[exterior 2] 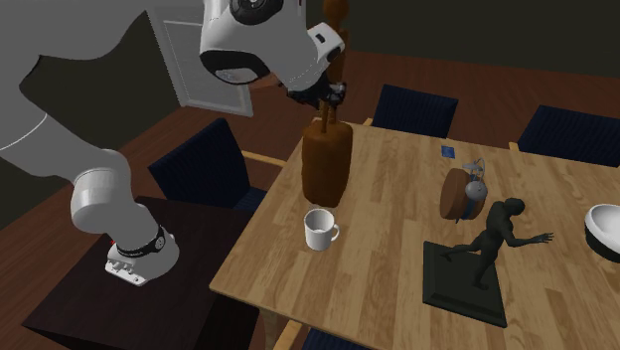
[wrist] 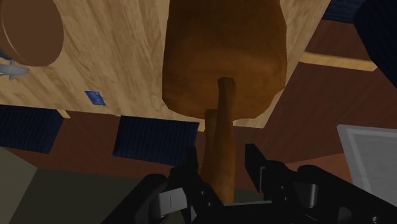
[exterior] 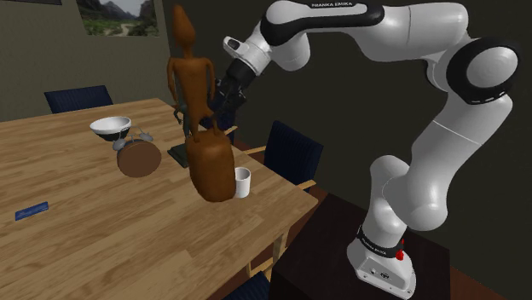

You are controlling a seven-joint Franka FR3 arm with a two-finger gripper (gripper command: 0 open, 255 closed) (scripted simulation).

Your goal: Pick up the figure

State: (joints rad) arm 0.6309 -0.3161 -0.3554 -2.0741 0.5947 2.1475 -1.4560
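The figure (exterior: 211, 166) is a tall brown carving with a wide rounded base, a thin body and a small head. It stands near the table's edge beside a white cup (exterior: 243, 182). In the second exterior view the figure (exterior 2: 326, 159) rises to where my gripper (exterior 2: 333, 99) reaches it from the side. In the wrist view my gripper (wrist: 222, 168) has its black fingers open on either side of the thin body, with the figure's base (wrist: 222, 57) beyond. I cannot tell whether the base still rests on the wooden table (exterior: 85, 230).
A dark running statue (exterior 2: 482, 249) on a dark plinth, a round brown clock (exterior 2: 457, 194), a bowl (exterior 2: 603, 224), a small blue card (exterior 2: 449, 151) and the cup (exterior 2: 320, 229) share the table. Dark blue chairs (exterior: 290, 149) stand around it.
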